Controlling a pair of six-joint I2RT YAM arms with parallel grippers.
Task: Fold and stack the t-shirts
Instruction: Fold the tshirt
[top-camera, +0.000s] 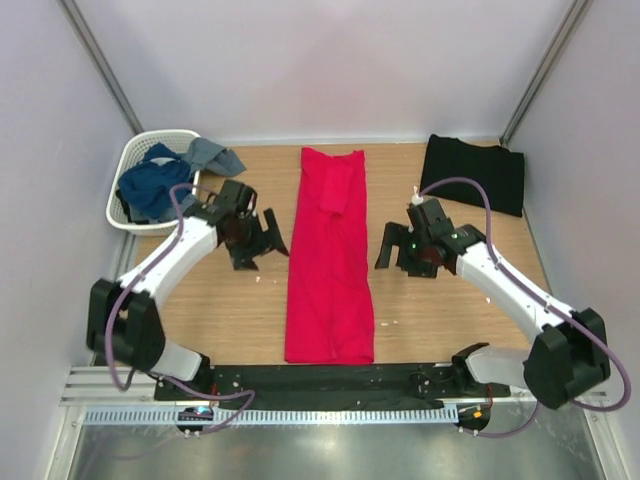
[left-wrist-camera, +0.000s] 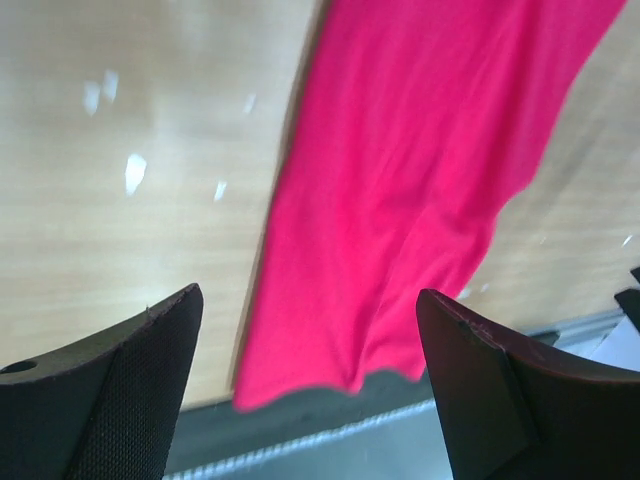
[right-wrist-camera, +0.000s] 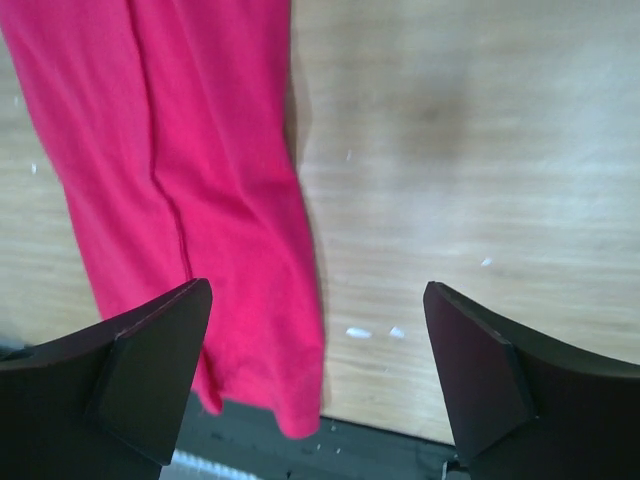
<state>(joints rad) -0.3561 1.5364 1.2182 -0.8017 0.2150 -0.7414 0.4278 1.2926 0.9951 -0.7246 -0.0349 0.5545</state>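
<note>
On the wooden table (top-camera: 230, 310) the red shirt (top-camera: 328, 260) lies as a long strip between your left gripper (top-camera: 262, 250) and right gripper (top-camera: 398, 262), both wide open and empty, with the black shirt (top-camera: 473, 172) at the far right; the red one looks limp and light, so pinch its near corners.

Red t-shirt (left-wrist-camera: 400, 170): top cut off in left wrist view, slight blur. Right wrist view: top/left cut off, near corner behind right gripper (right-wrist-camera: 318, 288) finger (right-wrist-camera: 150, 380). Basket (top-camera: 126, 168) clothes (top-camera: 150, 188): garment type unclear.
</note>
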